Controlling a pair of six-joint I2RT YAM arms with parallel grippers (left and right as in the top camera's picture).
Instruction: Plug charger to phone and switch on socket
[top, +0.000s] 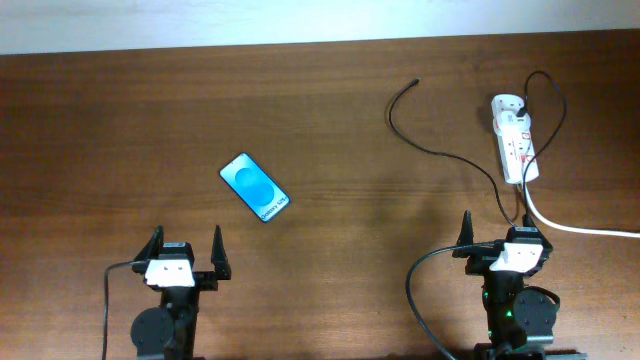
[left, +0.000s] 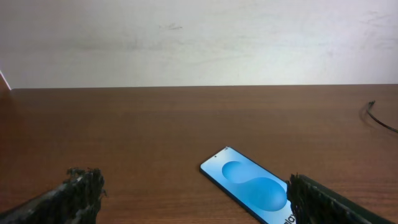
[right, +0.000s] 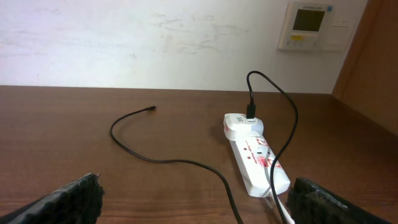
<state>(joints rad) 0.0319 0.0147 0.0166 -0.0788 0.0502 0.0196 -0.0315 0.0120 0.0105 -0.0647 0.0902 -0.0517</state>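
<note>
Black charger cable (top: 430, 151) loose on table (top: 120, 130); plug tip (top: 416, 81) well apart from phone (top: 254, 187); adapter (top: 508, 108) seated in socket (top: 517, 150). Left gripper (top: 187, 240) near phone and right gripper (top: 497, 235) near socket, both spread wide and empty. Advice: right pinches cable just behind tip, keeps tip level. Left steadies phone.

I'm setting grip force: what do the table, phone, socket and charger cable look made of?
Table: likely wood or laminate, brown grain, semi-matte. Phone: probably glass front, smooth lit blue screen; dark edge unclear. Socket: white hard plastic, smooth moulded shell. Charger cable: black, seemingly rubbery plastic sheath, lying in loose curves.
</note>
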